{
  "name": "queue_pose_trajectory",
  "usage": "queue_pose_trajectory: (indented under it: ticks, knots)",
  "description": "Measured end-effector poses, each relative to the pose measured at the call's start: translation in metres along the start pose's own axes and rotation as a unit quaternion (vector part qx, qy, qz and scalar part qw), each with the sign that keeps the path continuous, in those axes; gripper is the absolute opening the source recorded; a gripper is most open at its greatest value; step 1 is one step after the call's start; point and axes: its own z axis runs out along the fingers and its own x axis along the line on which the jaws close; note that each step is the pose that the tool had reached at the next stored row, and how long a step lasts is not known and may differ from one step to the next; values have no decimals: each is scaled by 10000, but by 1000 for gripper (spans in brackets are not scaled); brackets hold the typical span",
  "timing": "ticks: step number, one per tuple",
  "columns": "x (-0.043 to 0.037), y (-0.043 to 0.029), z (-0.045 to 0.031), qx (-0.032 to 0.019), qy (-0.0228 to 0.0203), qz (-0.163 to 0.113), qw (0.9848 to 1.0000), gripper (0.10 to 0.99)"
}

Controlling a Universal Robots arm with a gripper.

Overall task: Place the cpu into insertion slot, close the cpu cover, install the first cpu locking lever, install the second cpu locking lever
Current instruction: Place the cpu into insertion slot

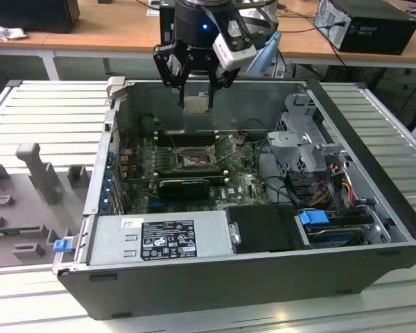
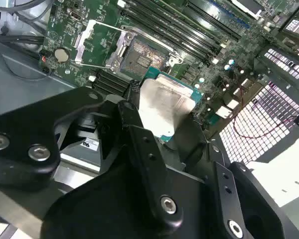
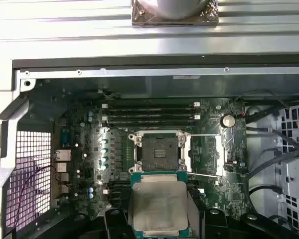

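Note:
My gripper (image 1: 196,97) hangs over the open computer case, shut on the cpu (image 1: 196,104), a flat silver-beige square held by its edges between the black fingers (image 2: 139,134). In both wrist views the cpu (image 3: 158,206) (image 2: 165,104) sits level and well above the green board. The insertion slot (image 3: 159,152) (image 2: 142,56) (image 1: 194,158) lies below it, dark centre bare. The cpu cover (image 3: 205,154) (image 2: 97,44) is swung open beside the slot, with a thin lever wire (image 3: 204,174) lying along it.
Long black memory slots (image 3: 149,112) run behind the socket, and a black card (image 1: 184,186) lies in front of it. A grey power supply (image 1: 159,239) and a drive cage (image 1: 301,149) with cables crowd the near and right sides. Case walls (image 1: 215,87) ring the board.

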Motion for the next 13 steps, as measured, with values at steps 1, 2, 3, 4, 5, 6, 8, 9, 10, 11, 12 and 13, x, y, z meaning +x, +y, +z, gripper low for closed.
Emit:
queue_pose_trajectory:
  ticks: [1,2,3,4,5,6,8,9,10,11,12,13]
  knots:
    - [0,0,0,0,0,1,10000,529]
    - [0,0,0,-1,-2,22,10000,529]
    - [0,0,0,-2,-9,102,9999,529]
    - [0,0,0,-3,-14,163,9999,529]
    - [0,0,0,-4,-20,225,9997,529]
    - [0,0,0,-5,-29,320,9995,529]
    - [0,0,0,-4,-40,441,9990,529]
    - [0,0,1,-4,-47,523,9986,529]
    - [0,0,1,-4,-53,580,9983,529]
    - [0,0,1,-3,-61,678,9977,529]
    - [0,0,1,-3,-66,732,9973,529]
    - [0,0,0,-2,-75,826,9966,529]
